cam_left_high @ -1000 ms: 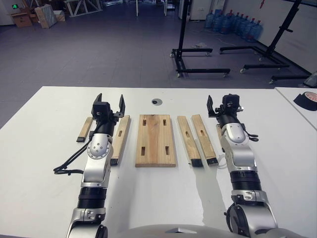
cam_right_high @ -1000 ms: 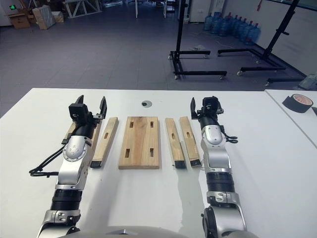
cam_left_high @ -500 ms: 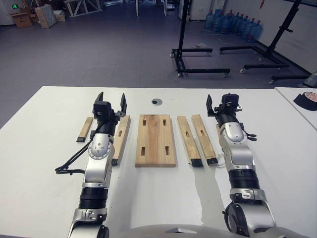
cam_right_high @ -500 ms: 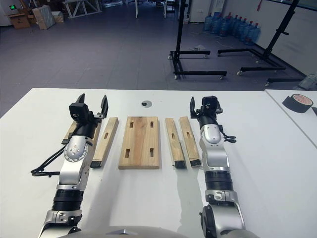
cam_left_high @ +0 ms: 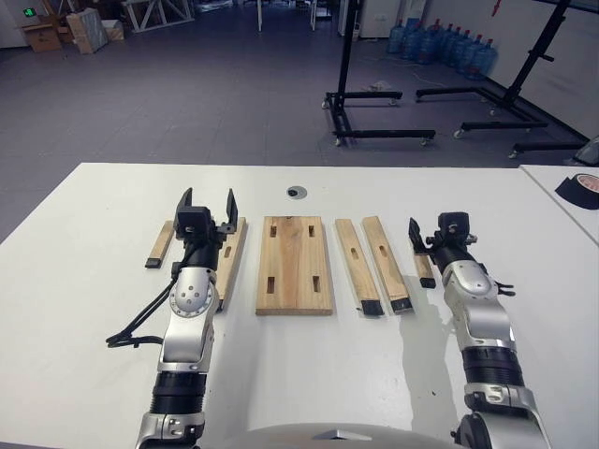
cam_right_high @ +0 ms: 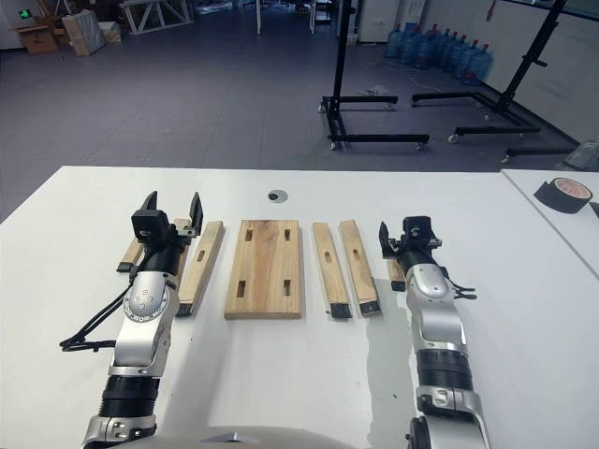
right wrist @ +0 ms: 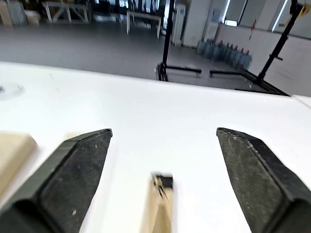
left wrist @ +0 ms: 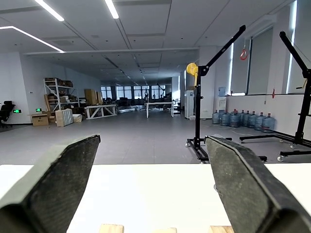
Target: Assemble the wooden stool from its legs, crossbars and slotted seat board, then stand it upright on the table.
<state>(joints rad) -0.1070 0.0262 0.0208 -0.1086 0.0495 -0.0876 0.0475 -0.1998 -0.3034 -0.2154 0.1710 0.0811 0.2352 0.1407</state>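
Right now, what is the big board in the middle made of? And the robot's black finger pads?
Seat board: looks like bare pale wood, grain lines showing. Left end effector pads: probably matte black rubber or foam, finely grainy surface.

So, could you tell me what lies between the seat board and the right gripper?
Two long legs lie there side by side; both eye views show them.

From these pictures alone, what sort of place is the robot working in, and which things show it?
Probably a large workshop or lab hall: black wheeled stands on an open grey floor, blue water jugs grouped at the back, and cardboard boxes stacked far off.
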